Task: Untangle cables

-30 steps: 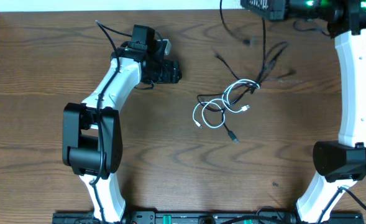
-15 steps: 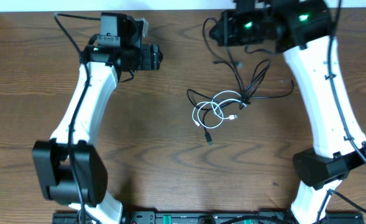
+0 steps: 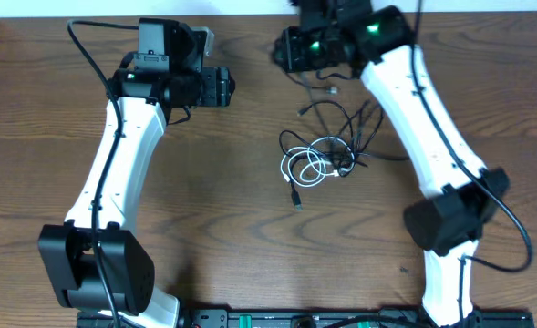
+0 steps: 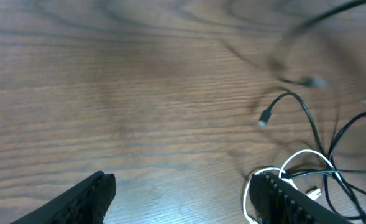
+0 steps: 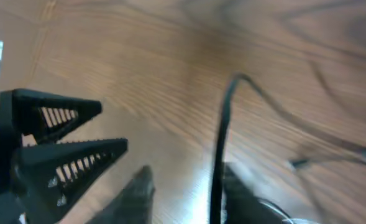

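Observation:
The cables lie tangled at mid-table. The white cable [image 3: 306, 168] is coiled, with the black cable [image 3: 345, 126] looped over it and one plug end [image 3: 296, 200] trailing toward the front. My left gripper [image 3: 229, 87] hovers open to the left of the tangle. In the left wrist view its fingers [image 4: 281, 198] frame bare wood, and the white cable [image 4: 296, 158] lies beside the right one. My right gripper [image 3: 284, 53] is at the back centre, jaws apart. In the right wrist view a black cable [image 5: 219, 155] runs between its blurred fingers [image 5: 139, 191], close to the right-hand one.
The wooden table [image 3: 204, 200] ends at a white wall along the back, close behind both grippers. The left gripper's ribbed fingers [image 5: 64, 143] show at the left of the right wrist view, near my right gripper. Both arm bases stand at the front edge.
The right arm swung left along the back of the table and its jaws opened. The cable tangle shifted left. The left arm moved left and back, then held still.

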